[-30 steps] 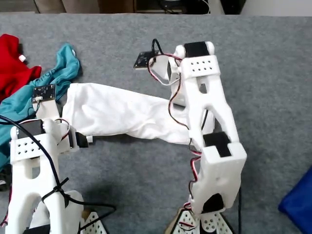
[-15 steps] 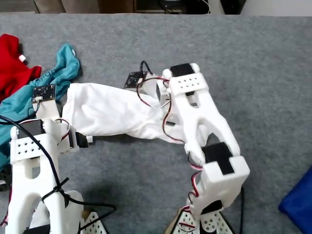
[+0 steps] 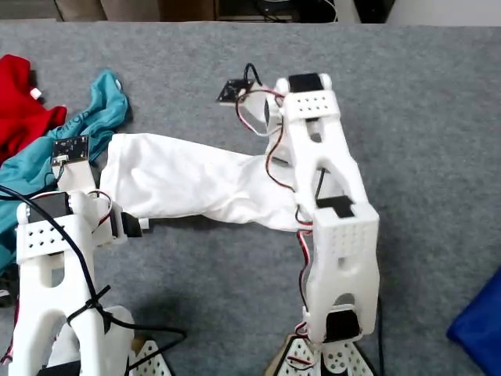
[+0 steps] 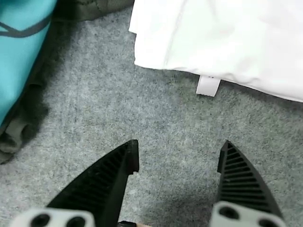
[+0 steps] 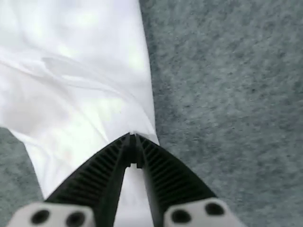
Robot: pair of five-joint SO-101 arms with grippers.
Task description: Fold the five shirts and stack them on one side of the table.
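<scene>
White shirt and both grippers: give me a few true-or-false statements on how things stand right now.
1. The left gripper is open above the table. True.
2. The right gripper is open. False: its fingers are shut on the edge of the white shirt.
3. The white shirt is folded square. False: it lies stretched out and crumpled.
4. A teal shirt lies beside the white shirt. True.

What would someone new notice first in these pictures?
A white shirt lies stretched across the middle of the grey table, with the right gripper shut on its edge. At the left edge a red shirt and a teal shirt lie bunched, and the left gripper hangs open nearby.
</scene>
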